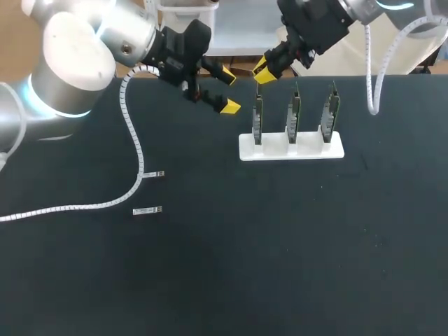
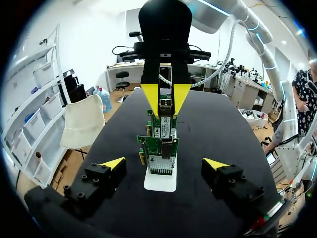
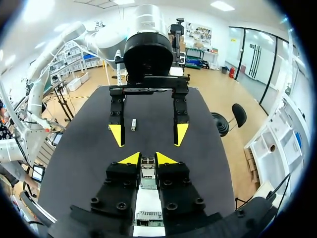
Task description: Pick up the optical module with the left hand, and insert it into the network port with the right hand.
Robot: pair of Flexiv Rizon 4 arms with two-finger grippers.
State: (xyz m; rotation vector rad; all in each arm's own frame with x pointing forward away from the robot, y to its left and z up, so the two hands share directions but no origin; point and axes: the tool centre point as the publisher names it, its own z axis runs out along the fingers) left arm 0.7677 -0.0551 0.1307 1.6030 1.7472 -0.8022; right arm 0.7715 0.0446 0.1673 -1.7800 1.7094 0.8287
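A small silver optical module (image 3: 147, 171) sits between the yellow tips of my right gripper (image 3: 147, 159), which is shut on it. That gripper (image 1: 262, 72) hangs just above and behind the leftmost of three green network cards (image 1: 257, 120), which stand upright in a white stand (image 1: 245, 148). In the left wrist view, the module (image 2: 166, 104) shows over the row of cards (image 2: 159, 148). My left gripper (image 1: 229, 89) is open and holds nothing, a little to the left of the stand and facing my right gripper. Its fingertips (image 2: 113, 163) stand wide apart.
Two more small silver modules (image 1: 148, 210) (image 1: 157, 173) lie on the black table at the left. One of them (image 3: 133, 124) shows beyond my left gripper (image 3: 148, 135). A white ribbed cable (image 1: 133, 140) from the left arm trails over the table's left part.
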